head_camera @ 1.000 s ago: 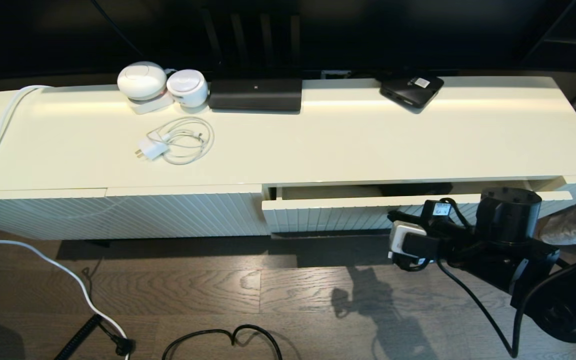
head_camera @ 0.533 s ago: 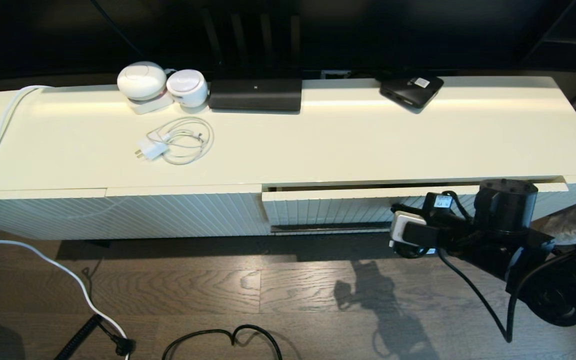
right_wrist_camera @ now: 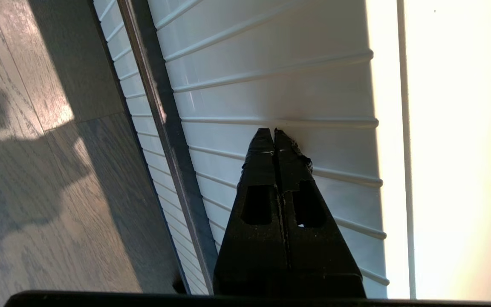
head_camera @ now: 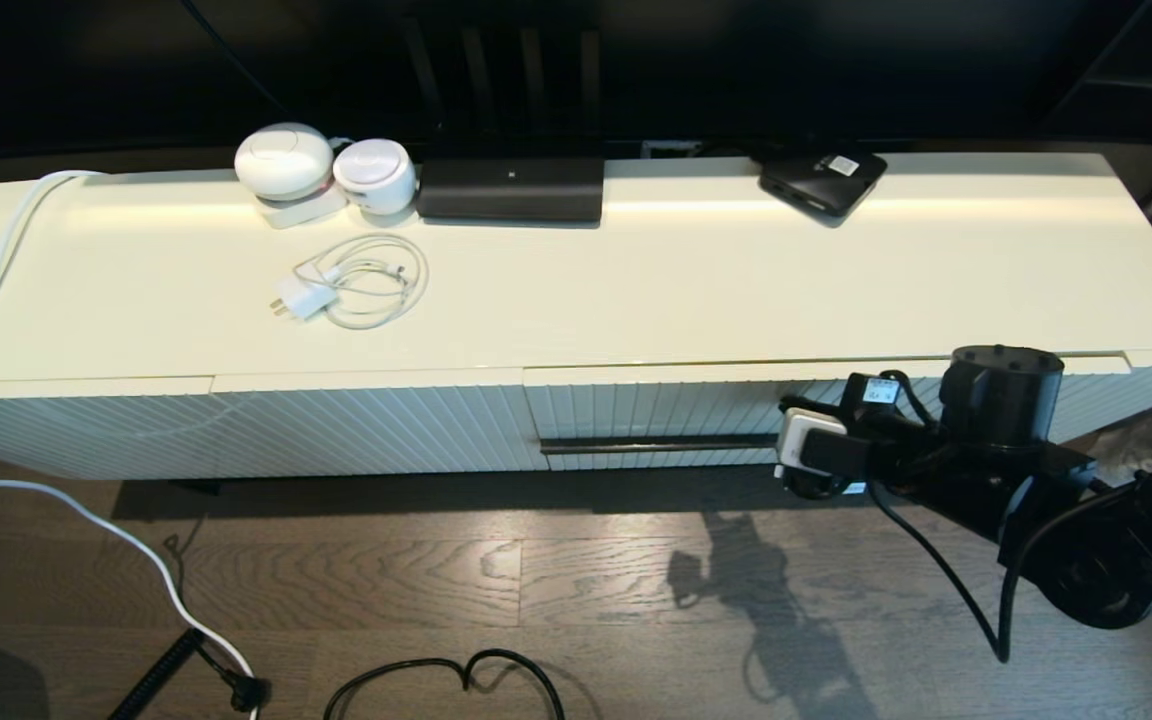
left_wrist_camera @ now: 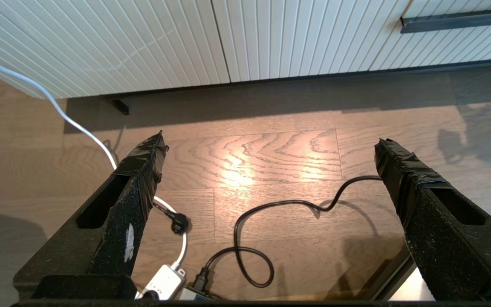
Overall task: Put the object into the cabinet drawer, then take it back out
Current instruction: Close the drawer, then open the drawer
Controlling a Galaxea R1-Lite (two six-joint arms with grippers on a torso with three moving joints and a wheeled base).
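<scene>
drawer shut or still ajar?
Shut: the cabinet drawer front sits flush under the top, no gap; right gripper, closed, presses on it.

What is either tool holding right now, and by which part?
Nothing. The right tool is shut empty, tips against the ribbed front of the cabinet drawer, beside its bar handle. The left tool hangs open over the floor.

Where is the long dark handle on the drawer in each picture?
Head view: the handle runs low across the drawer front, just left of the right claw.
Left wrist view: only its end shows, in the upper right corner, beyond the open left claw.
Right wrist view: it runs as a slanted dark strip beside the shut right claw.
Shared landmark: the ribbed drawer front.
</scene>
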